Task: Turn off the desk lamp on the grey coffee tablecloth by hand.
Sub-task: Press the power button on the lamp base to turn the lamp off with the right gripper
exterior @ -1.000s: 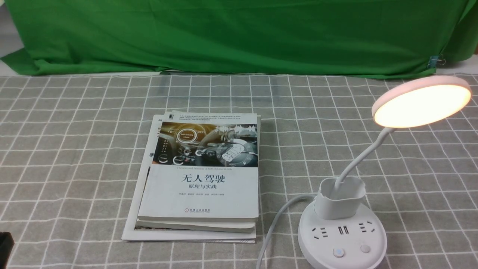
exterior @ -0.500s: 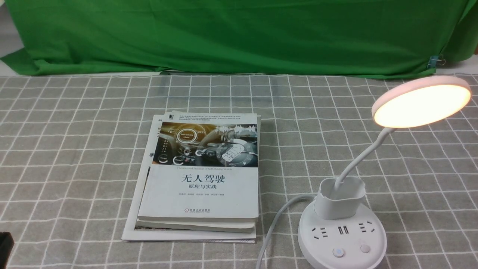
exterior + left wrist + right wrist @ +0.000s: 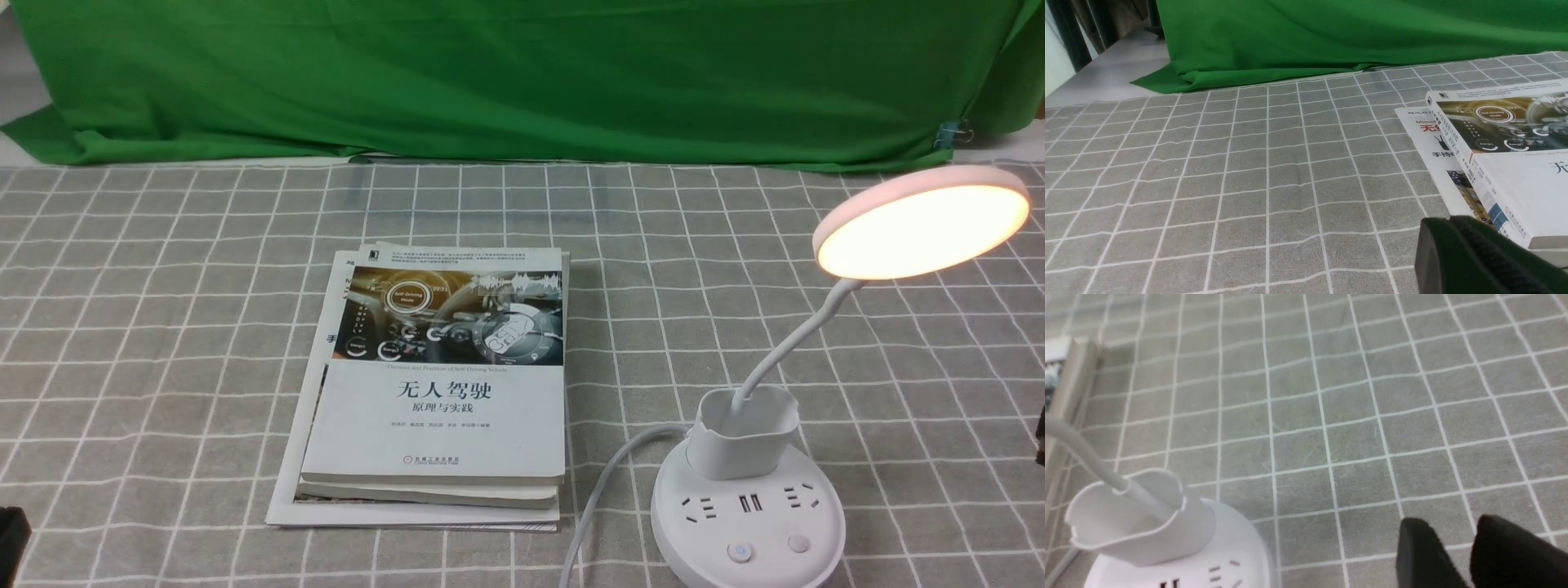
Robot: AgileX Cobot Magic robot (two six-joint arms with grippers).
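1. Nearest, the left gripper (image 3: 1448,219) had its jaws together, with no gap showing between the tips.
2. The right gripper (image 3: 1453,519) had its jaws apart, nothing between them, and hung beside the lamp's base, not touching it; in the front view only a dark sliver showed at the right edge.
3. The desk lamp (image 3: 771,441) stood on the right part of the grey coffee tablecloth (image 3: 163,327), its round base holding sockets and two buttons (image 3: 740,553) along the near side.
4. A pale cable (image 3: 602,482) ran from the left of the base toward the near edge.
5. Left of the lamp lay a stack of books (image 3: 441,425), a self-driving title on top.
6. The bendy neck (image 3: 796,339) rose from the cup holder (image 3: 739,449) and leaned right to the disc head (image 3: 922,224), which was lit.
7. Farthest, a green cloth (image 3: 522,73) hung behind the tablecloth, a clip (image 3: 951,134) at its right.
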